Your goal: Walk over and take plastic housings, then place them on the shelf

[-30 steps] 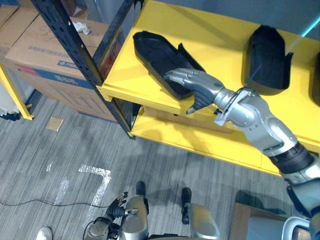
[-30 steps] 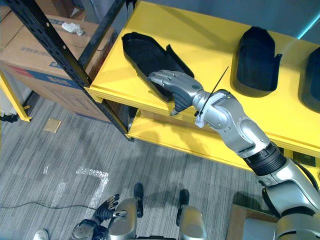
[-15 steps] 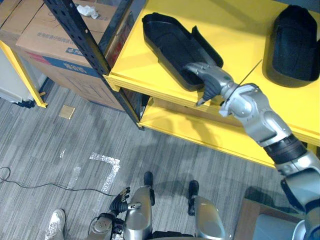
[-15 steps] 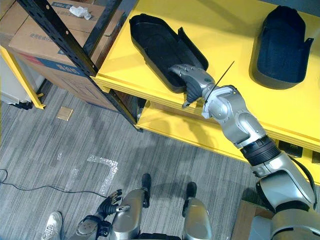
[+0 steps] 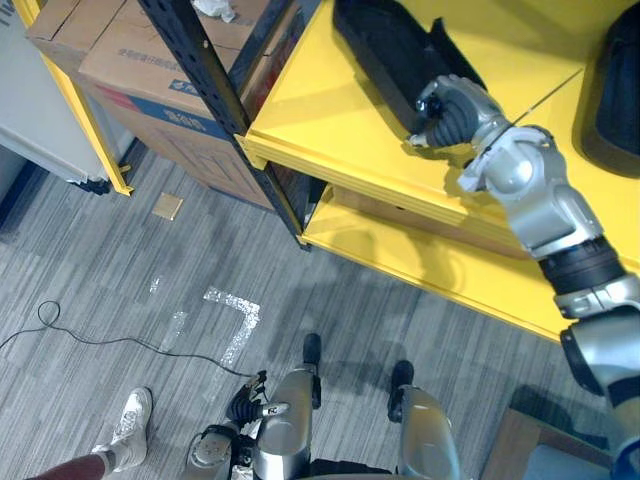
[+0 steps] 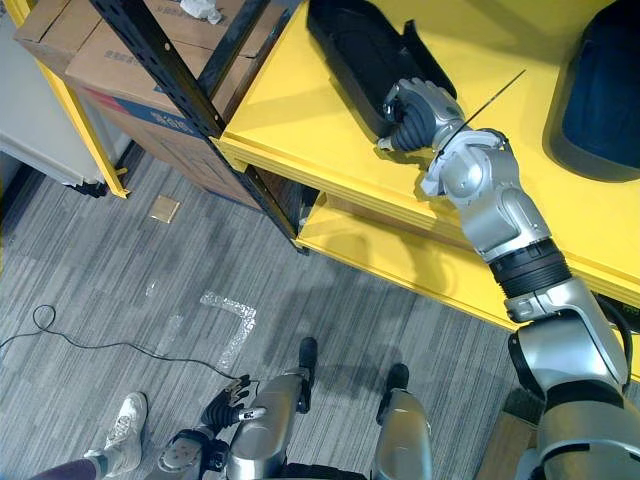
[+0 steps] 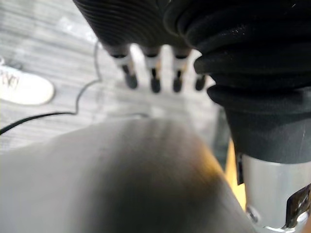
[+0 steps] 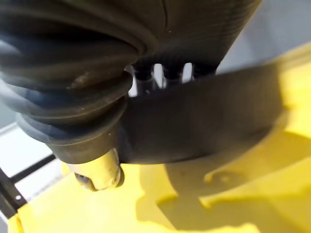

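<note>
Black plastic housing [image 5: 385,45] already lies on the yellow shelf [image 5: 320,115] - the right hand [image 5: 448,108] curls over its near end, turning it straight is left; the left hand [image 7: 154,73] hangs relaxed, empty.

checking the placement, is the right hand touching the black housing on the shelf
Touching. Both eye views show the right hand on the near end of the black housing; the right wrist view shows no gap.

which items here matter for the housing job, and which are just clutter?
Job: black housing under the right hand; second housing to its right; yellow shelf; left hand, hanging idle.
Lying about: cardboard boxes; white wad on them; cardboard scrap; tape marks; a person's shoe.
</note>
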